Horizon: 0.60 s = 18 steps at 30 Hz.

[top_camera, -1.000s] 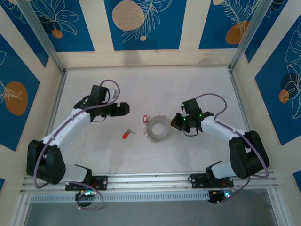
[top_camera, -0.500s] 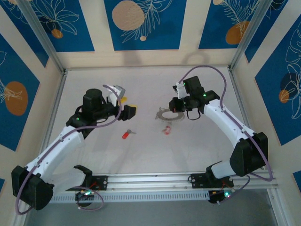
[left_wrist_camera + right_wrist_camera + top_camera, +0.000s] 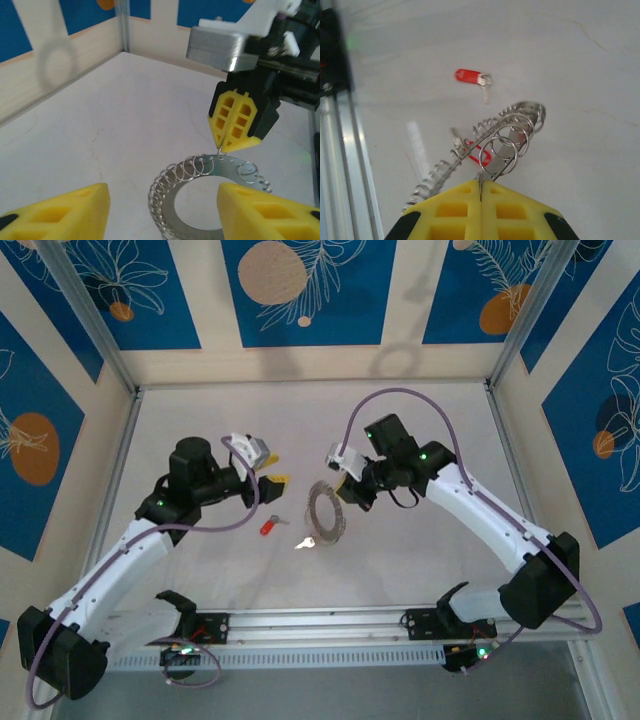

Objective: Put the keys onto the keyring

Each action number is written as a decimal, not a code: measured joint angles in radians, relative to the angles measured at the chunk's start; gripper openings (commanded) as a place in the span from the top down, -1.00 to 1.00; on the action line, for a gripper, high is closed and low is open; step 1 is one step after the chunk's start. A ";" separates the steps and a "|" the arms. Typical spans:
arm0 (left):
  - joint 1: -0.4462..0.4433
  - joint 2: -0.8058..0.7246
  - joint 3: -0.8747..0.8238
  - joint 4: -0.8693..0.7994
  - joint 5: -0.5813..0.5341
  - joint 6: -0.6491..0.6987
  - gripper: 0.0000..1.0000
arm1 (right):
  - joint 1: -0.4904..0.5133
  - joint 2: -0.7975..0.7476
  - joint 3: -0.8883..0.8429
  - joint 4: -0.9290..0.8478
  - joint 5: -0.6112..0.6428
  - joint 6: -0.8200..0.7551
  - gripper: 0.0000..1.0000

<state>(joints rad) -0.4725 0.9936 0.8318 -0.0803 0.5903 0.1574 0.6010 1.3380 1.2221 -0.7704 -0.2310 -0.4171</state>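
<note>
The keyring is a flat silvery ring edged with small wire loops, held tilted above the table. My right gripper is shut on one small loop at its rim, as the right wrist view shows at the right gripper and keyring. My left gripper stands open just left of the ring. In its wrist view the left gripper frames the keyring and faces the right gripper. A red-headed key lies on the table. A red-rimmed tag key shows behind the ring; I cannot tell if it hangs on it.
An aluminium rail runs along the near table edge. Patterned walls close in the back and sides. Purple cables loop above both arms. Open white tabletop lies behind the grippers.
My right arm swung the keyring forward and left, tilting it from flat to steep. My left gripper's fingers have come closer together while staying apart. The red key on the table has not moved.
</note>
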 measured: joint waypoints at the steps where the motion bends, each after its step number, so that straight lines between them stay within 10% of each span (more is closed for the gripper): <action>1: -0.006 -0.006 -0.016 0.005 0.016 0.013 -0.06 | 0.003 -0.009 -0.013 0.011 -0.015 -0.021 1.00; 18: -0.168 0.002 -0.077 0.032 0.089 0.222 0.24 | 0.056 -0.189 -0.270 0.364 -0.234 -0.222 1.00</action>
<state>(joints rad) -0.6403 0.9958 0.7551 -0.0479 0.6792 0.3798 0.6567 1.1488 0.9524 -0.4065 -0.4652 -0.6388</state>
